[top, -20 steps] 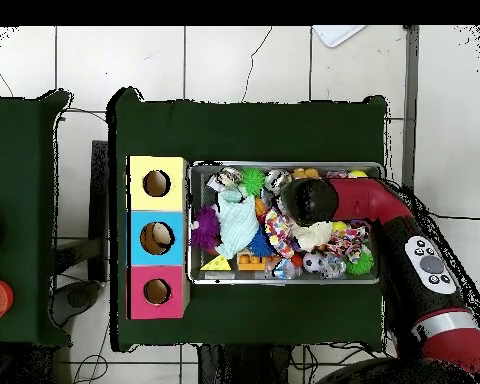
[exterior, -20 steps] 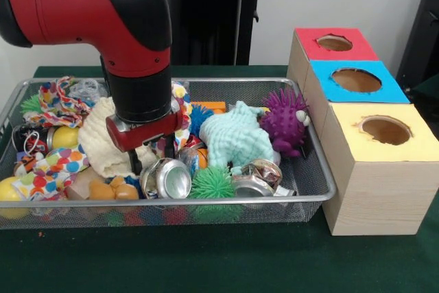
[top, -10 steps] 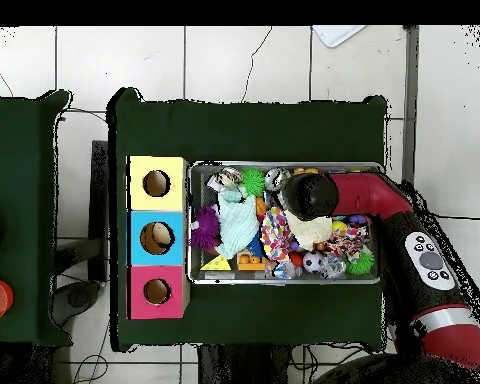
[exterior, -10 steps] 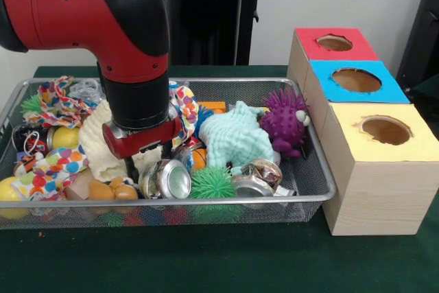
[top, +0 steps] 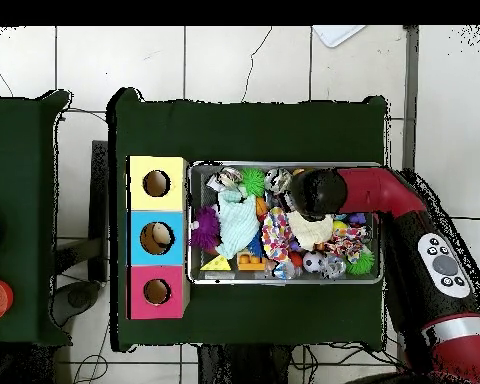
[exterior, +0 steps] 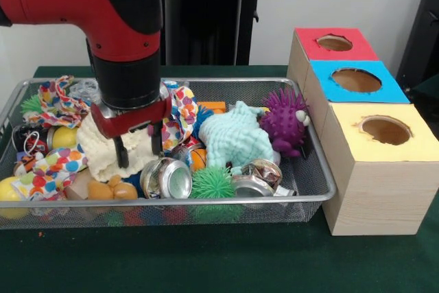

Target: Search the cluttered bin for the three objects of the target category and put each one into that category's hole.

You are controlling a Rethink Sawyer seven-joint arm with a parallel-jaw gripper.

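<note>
Green cloth covers the surface (exterior: 219, 265), and on it I have the wire-mesh bin (exterior: 312, 169) pushed up against the row of wooden boxes so that any lift from the bin has only a short carry to a hole. The boxes are topped red (exterior: 335, 43), blue (exterior: 357, 80) and yellow (exterior: 387, 130), each with a round hole.

My gripper (exterior: 139, 147) hangs over the cream knitted cloth (exterior: 103, 152) at the bin's middle-left, its two black fingers (exterior: 121, 152) spread apart with nothing between them. I judge it is poised to come down on something rather than carrying.

Which category I am after I cannot tell from here. Just in front of the fingers lies a crushed silver can (exterior: 167, 178); a second crushed can (exterior: 257, 176) sits beside the green spiky ball (exterior: 212, 184). The pale teal knitted cloth (exterior: 236, 135) and purple spiky ball (exterior: 285, 120) lie nearer the boxes, and polka-dot fabric (exterior: 58, 101) is heaped at the far-left corner.
</note>
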